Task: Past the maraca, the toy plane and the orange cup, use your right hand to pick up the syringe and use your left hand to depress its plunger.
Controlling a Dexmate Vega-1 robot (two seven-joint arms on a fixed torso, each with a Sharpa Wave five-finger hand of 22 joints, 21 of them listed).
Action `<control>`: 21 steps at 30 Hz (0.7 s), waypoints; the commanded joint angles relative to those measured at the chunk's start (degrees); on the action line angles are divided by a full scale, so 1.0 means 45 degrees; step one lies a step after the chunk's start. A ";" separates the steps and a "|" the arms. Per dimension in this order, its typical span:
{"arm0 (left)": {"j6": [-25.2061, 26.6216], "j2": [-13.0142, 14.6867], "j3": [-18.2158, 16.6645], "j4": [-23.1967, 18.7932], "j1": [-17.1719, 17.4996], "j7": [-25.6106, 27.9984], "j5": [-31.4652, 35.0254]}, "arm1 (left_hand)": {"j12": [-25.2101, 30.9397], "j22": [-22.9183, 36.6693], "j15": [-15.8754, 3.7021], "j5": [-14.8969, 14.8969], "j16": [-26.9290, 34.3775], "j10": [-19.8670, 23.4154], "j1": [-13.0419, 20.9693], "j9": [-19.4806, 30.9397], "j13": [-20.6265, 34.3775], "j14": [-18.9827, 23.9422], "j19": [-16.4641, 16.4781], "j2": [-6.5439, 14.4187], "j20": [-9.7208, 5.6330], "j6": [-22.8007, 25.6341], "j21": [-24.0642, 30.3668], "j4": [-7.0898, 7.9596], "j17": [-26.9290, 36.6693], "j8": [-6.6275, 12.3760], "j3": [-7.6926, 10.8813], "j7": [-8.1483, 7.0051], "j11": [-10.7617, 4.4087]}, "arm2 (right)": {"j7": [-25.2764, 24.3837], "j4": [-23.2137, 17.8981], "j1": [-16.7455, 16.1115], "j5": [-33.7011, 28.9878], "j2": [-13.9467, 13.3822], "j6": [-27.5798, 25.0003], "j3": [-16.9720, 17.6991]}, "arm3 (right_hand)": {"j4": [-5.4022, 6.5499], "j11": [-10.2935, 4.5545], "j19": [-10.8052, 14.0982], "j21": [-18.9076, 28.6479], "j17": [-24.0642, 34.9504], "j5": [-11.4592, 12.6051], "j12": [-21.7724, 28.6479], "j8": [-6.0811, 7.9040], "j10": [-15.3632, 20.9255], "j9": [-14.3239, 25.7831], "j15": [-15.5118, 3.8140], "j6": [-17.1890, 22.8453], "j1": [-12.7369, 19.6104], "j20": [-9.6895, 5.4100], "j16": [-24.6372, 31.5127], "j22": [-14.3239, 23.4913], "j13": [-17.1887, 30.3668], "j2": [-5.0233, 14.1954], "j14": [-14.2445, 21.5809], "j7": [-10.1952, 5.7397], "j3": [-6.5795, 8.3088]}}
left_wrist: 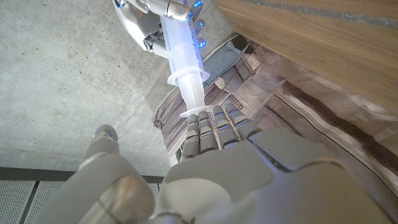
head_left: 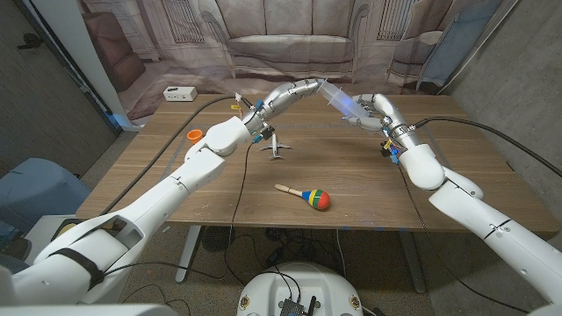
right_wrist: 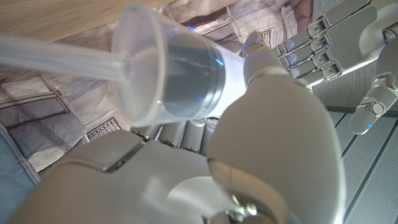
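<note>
Right hand [head_left: 373,112] grips the large translucent plastic syringe [head_left: 338,100] by its barrel and holds it in the air above the far middle of the wooden table [head_left: 351,189], clear of the surface. The barrel is tilted, plunger end pointing up toward the left arm; held this way, the plunger is presented to the other hand. In the right wrist view the fingers wrap the barrel [right_wrist: 186,78] near its nozzle end, which looks like a firm brace against a push along the axis.

Left hand [head_left: 297,92] is at the plunger end. In the left wrist view its fingertips [left_wrist: 208,121] touch the plunger's flat end disc [left_wrist: 194,113], with the finger flange [left_wrist: 186,77] further along. It holds nothing; fingers extended and pressing. Judgement: depress step is in hand; plunger rod is not fully in.

Left on the table: red, yellow and blue wooden-handled maraca [head_left: 305,197] toward the near edge, small white toy plane [head_left: 276,147] mid-table, orange cup [head_left: 195,136] at the left edge.
</note>
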 commanded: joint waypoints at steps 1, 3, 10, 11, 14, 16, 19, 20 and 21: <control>-0.0015 -0.0045 0.0112 0.0078 -0.0069 -0.0213 -0.0026 | 0.0046 0.0041 -0.0010 0.0005 -0.0024 0.0064 0.0133 0.0064 0.0053 0.0044 0.0001 0.0059 -0.0011 0.0078 -0.0014 -0.0036 0.0050 0.0048 -0.0043 -0.0011 0.0021 | -0.0050 -0.0100 -0.0006 -0.0103 -0.0010 -0.0105 0.0018 | 0.1080 -0.0117 -0.0169 0.0145 0.0063 0.0044 0.0023 0.0029 0.0321 0.0047 -0.1347 0.1299 -0.0100 -0.0141 -0.0016 0.0027 0.0066 0.2163 0.0930 -0.1115 0.1241; -0.0009 -0.0045 0.0129 0.0081 -0.0071 -0.0246 -0.0031 | 0.0042 0.0041 -0.0013 0.0004 -0.0024 0.0054 0.0133 0.0063 0.0053 0.0044 0.0002 0.0060 -0.0007 0.0076 -0.0012 -0.0035 0.0050 0.0047 -0.0045 -0.0014 0.0033 | -0.0065 -0.0131 -0.0022 -0.0124 -0.0016 -0.0137 0.0025 | 0.1082 -0.0119 -0.0169 0.0171 0.0073 0.0043 0.0019 0.0030 0.0318 0.0047 -0.1340 0.1307 -0.0104 -0.0147 -0.0009 0.0025 0.0073 0.2173 0.0949 -0.1126 0.1241; 0.0033 -0.0034 0.0192 0.0039 -0.0080 -0.0371 -0.0040 | 0.0045 0.0041 -0.0020 0.0002 -0.0023 0.0064 0.0134 0.0063 0.0053 0.0042 -0.0004 0.0062 -0.0007 0.0074 -0.0013 -0.0032 0.0050 0.0047 -0.0051 -0.0017 0.0030 | -0.0064 -0.0194 -0.0051 -0.0131 -0.0027 -0.0177 0.0037 | 0.1085 -0.0095 -0.0119 0.0249 0.0082 0.0041 0.0020 0.0029 0.0357 0.0048 -0.1365 0.1319 -0.0118 -0.0161 -0.0002 0.0022 0.0075 0.2171 0.1002 -0.1127 0.1241; 0.0040 -0.0033 0.0196 0.0034 -0.0081 -0.0384 -0.0045 | 0.0043 0.0041 -0.0010 0.0002 -0.0022 0.0059 0.0135 0.0063 0.0053 0.0044 -0.0001 0.0062 -0.0008 0.0073 -0.0012 -0.0032 0.0050 0.0046 -0.0052 -0.0022 0.0028 | -0.0029 -0.0200 -0.0046 -0.0131 -0.0049 -0.0174 0.0033 | 0.1090 -0.0105 -0.0119 0.0256 0.0086 0.0039 0.0022 0.0029 0.0365 0.0048 -0.1348 0.1320 -0.0128 -0.0164 0.0003 0.0021 0.0077 0.2168 0.1011 -0.1127 0.1234; 0.0043 -0.0036 0.0209 0.0034 -0.0088 -0.0407 -0.0037 | 0.0041 0.0041 -0.0013 0.0002 -0.0022 0.0055 0.0135 0.0063 0.0053 0.0045 -0.0003 0.0062 -0.0002 0.0063 -0.0012 -0.0031 0.0050 0.0043 -0.0055 -0.0002 0.0014 | -0.0034 -0.0216 -0.0048 -0.0128 -0.0036 -0.0187 0.0031 | 0.1091 -0.0088 -0.0120 0.0288 0.0093 0.0041 0.0030 0.0030 0.0383 0.0048 -0.1353 0.1329 -0.0131 -0.0172 0.0008 0.0020 0.0092 0.2179 0.1037 -0.1142 0.1239; 0.0043 -0.0036 0.0218 0.0030 -0.0091 -0.0435 -0.0047 | 0.0038 0.0041 -0.0013 0.0002 -0.0023 0.0050 0.0136 0.0063 0.0053 0.0041 -0.0006 0.0062 -0.0003 0.0056 -0.0013 -0.0031 0.0050 0.0040 -0.0056 -0.0006 0.0036 | -0.0046 -0.0233 -0.0049 -0.0160 -0.0042 -0.0197 0.0030 | 0.1090 -0.0102 -0.0135 0.0299 0.0092 0.0042 0.0026 0.0027 0.0384 0.0048 -0.1358 0.1325 -0.0131 -0.0178 -0.0001 0.0019 0.0093 0.2179 0.1033 -0.1138 0.1243; 0.0034 -0.0040 0.0242 0.0038 -0.0111 -0.0477 -0.0032 | 0.0037 0.0041 -0.0021 0.0002 -0.0025 0.0047 0.0138 0.0063 0.0053 0.0035 -0.0007 0.0064 -0.0006 0.0076 -0.0012 -0.0030 0.0050 0.0049 -0.0058 -0.0023 0.0011 | -0.0040 -0.0267 -0.0062 -0.0168 -0.0059 -0.0216 0.0041 | 0.1087 -0.0125 -0.0137 0.0318 0.0099 0.0042 0.0019 0.0030 0.0378 0.0049 -0.1362 0.1336 -0.0130 -0.0176 0.0004 0.0018 0.0093 0.2181 0.1047 -0.1151 0.1244; 0.0028 -0.0040 0.0250 0.0042 -0.0121 -0.0497 -0.0027 | 0.0036 0.0041 -0.0016 0.0002 -0.0023 0.0045 0.0139 0.0063 0.0053 0.0040 -0.0010 0.0065 0.0000 0.0074 -0.0013 -0.0030 0.0050 0.0048 -0.0059 -0.0022 0.0015 | -0.0049 -0.0273 -0.0067 -0.0169 -0.0056 -0.0216 0.0045 | 0.1087 -0.0138 -0.0148 0.0327 0.0098 0.0042 0.0028 0.0028 0.0395 0.0049 -0.1364 0.1335 -0.0132 -0.0176 -0.0003 0.0017 0.0102 0.2182 0.1045 -0.1148 0.1247; 0.0023 -0.0046 0.0255 0.0043 -0.0125 -0.0504 -0.0025 | 0.0039 0.0041 -0.0022 0.0002 -0.0025 0.0052 0.0139 0.0063 0.0053 0.0034 -0.0010 0.0065 0.0000 0.0076 -0.0013 -0.0029 0.0050 0.0049 -0.0060 -0.0017 0.0014 | -0.0050 -0.0284 -0.0072 -0.0169 -0.0058 -0.0223 0.0051 | 0.1085 -0.0121 -0.0150 0.0338 0.0093 0.0042 0.0021 0.0025 0.0390 0.0049 -0.1367 0.1329 -0.0134 -0.0176 -0.0014 0.0017 0.0099 0.2176 0.1035 -0.1138 0.1248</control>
